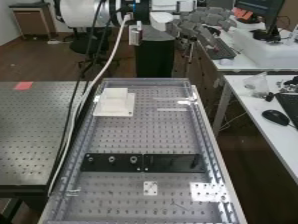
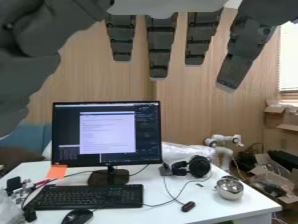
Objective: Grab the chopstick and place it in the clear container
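Chopstick (image 1: 172,109), I judge, is the nearer slim pale bar, lying crosswise by the far right corner of the perforated metal desk (image 1: 166,135), below my dark grey mechanical hand (image 1: 198,26), whose fingers (image 2: 159,47) hang straight, empty.

Clockwise about the high view's centre, a rounded black plastic mouse (image 1: 275,117) lies on a flat white-topped desk (image 1: 245,97) at three o'clock, a square red paper piece (image 1: 23,86) on a grey perforated metal table (image 1: 33,135) near nine, and a boxy brown wooden cabinet (image 1: 33,21) stands between ten and eleven.
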Tool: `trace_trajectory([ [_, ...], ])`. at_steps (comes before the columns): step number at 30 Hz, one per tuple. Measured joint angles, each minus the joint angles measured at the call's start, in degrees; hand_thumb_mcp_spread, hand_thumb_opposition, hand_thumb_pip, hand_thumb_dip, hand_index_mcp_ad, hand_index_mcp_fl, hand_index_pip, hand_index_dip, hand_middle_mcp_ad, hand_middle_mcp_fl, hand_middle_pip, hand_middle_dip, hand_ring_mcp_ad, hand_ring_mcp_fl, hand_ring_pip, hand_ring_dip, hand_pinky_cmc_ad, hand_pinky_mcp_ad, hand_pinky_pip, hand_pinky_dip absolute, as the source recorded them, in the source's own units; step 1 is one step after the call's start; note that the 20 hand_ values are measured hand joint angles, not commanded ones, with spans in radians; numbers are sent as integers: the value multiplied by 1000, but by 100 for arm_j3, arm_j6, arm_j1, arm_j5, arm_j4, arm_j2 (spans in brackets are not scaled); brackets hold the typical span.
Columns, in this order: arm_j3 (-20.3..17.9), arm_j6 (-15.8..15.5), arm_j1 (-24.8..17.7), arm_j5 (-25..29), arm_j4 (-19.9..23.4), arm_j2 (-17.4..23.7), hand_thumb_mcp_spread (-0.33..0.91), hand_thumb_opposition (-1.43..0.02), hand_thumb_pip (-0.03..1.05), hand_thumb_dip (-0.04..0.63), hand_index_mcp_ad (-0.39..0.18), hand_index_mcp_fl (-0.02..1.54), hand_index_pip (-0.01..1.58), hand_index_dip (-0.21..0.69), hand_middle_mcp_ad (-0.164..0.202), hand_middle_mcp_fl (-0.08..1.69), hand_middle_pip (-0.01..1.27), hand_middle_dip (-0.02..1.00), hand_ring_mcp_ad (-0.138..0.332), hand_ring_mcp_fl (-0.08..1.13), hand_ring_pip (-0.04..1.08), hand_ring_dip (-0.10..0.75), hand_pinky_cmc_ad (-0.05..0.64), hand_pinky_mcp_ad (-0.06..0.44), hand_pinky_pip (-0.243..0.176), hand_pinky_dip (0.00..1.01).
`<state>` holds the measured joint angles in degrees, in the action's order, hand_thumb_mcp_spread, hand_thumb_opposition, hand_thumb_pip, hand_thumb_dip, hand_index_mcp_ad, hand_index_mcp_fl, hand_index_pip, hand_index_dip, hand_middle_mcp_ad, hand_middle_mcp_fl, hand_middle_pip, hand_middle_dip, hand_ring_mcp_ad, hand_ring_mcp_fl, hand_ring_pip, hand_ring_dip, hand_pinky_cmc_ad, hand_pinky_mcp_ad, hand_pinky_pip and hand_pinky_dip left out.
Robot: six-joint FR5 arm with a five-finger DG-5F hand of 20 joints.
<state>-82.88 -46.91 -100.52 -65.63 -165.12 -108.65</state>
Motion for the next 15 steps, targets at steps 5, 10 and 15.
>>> trace_trajectory([
  [5,-34,1,-1,-25,7,20,140,-595,456,5,-133,42,87,164,51,154,122,309,150,7,86,227,459,347,-105,641],
  [10,-108,38,2,-50,76,62,140,-595,456,7,-134,38,84,164,51,154,122,309,150,7,87,227,459,344,-105,641],
  [15,-181,34,1,-37,148,104,140,-597,468,9,-126,42,84,164,52,154,122,309,150,7,87,227,459,344,-105,641],
])
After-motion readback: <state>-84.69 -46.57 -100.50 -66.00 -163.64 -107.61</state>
